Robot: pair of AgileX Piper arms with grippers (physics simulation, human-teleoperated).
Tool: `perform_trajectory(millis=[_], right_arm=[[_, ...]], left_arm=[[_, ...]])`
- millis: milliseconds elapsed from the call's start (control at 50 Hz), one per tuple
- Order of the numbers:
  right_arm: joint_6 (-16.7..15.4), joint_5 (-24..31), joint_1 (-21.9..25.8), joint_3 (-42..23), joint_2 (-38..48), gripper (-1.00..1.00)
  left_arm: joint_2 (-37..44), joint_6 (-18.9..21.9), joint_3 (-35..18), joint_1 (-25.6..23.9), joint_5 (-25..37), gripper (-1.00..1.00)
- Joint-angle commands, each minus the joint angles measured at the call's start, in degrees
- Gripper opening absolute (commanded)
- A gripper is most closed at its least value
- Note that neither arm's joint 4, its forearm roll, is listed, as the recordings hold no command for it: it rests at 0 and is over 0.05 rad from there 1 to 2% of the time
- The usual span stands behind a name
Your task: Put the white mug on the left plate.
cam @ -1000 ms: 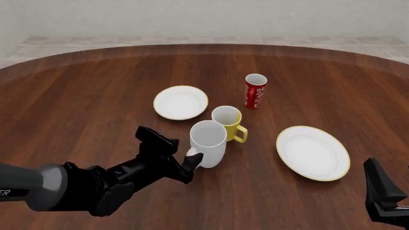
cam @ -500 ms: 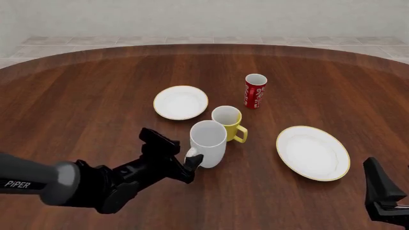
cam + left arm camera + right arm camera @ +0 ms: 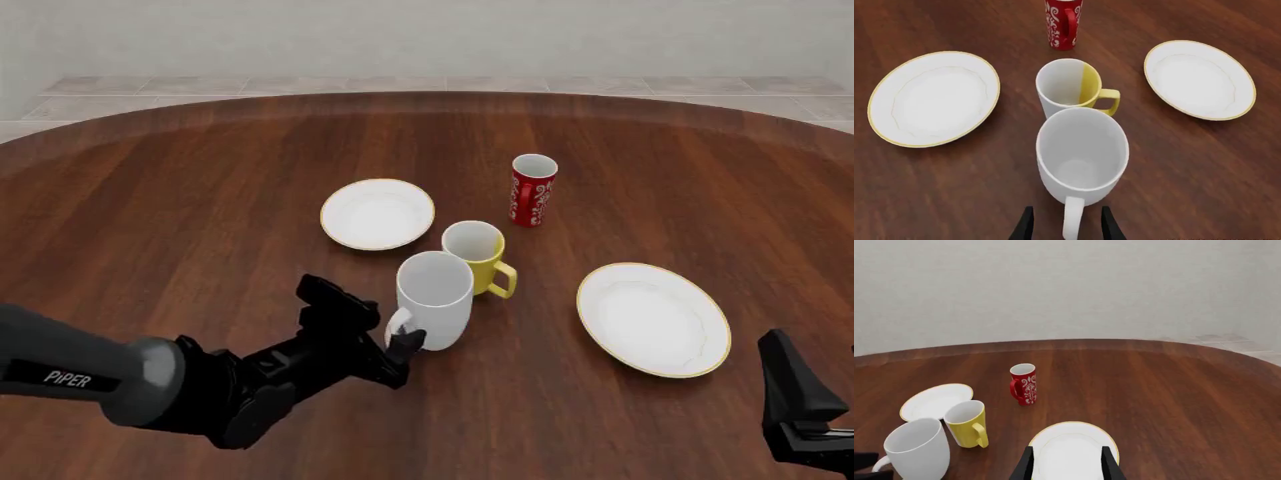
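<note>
Handle of the white mug sits between the spread, not-yet-closed fingers of the left gripper; clamping or lifting carelessly could knock the touching yellow mug.

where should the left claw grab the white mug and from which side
Best by its loop handle, from the near side. The white mug stands upright with the handle pointing back toward the left claw, whose fingers already straddle it. The yellow mug crowds the far side, so gripping the body there looks awkward.
</note>
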Motion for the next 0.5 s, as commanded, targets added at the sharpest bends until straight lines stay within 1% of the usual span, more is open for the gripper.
perform_trajectory(millis=[20, 280, 420, 480, 500], right_arm=[[0.0, 0.1, 0.0, 0.0, 0.0, 1.0], [-0.1, -0.6, -0.1, 0.0, 0.6, 1.0], [0.0, -0.3, -0.1, 0.0, 0.2, 1.0], [0.2, 1.0, -0.1, -0.2, -1.6, 1.0], [-0.6, 0.4, -0.1, -0.1, -0.3, 1.0]], left_arm=[[1.2, -0.1, 0.1, -0.2, -0.8, 1.0], [2.7, -0.1, -0.1, -0.2, -1.7, 1.0], [3.0, 0.5, -0.2, -0.2, -1.9, 1.0], [2.6, 0.6, 0.0, -0.4, -2.1, 1.0], [2.6, 0.7, 0.0, -0.4, -2.0, 1.0]])
